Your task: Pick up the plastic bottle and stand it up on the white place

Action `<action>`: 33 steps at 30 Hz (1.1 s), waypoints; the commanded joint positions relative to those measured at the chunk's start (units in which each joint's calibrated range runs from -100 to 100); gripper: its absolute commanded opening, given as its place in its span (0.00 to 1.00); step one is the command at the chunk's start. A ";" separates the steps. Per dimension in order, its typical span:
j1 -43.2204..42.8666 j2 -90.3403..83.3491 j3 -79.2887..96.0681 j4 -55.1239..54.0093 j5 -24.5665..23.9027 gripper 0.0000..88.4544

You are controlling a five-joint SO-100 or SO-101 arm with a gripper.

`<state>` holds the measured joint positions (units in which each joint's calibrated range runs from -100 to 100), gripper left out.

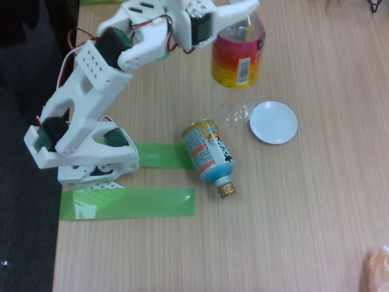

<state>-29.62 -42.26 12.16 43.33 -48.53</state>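
Observation:
The plastic bottle (237, 61) is clear, with an orange-red-yellow label, and is roughly upright in the fixed view. My white gripper (240, 17) is shut on its top, and a finger covers the cap. The bottle's clear ribbed lower end (234, 111) is just left of the white place (273, 122), a small round dish, and beside its rim rather than over it. I cannot tell whether the base touches the table.
A blue-and-orange can-bottle (208, 154) with a gold neck lies on its side in front of the dish. Green tape strips (127, 202) lie by the arm's base (91, 164). The table's left edge drops to dark floor. Something orange (378, 267) sits at the bottom right corner.

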 commanded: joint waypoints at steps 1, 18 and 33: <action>3.62 -0.88 1.38 -5.05 -2.67 0.09; 7.55 -0.79 18.13 -27.28 -4.82 0.09; 7.99 5.17 20.12 -34.75 -6.92 0.09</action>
<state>-22.08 -39.48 33.12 12.57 -55.26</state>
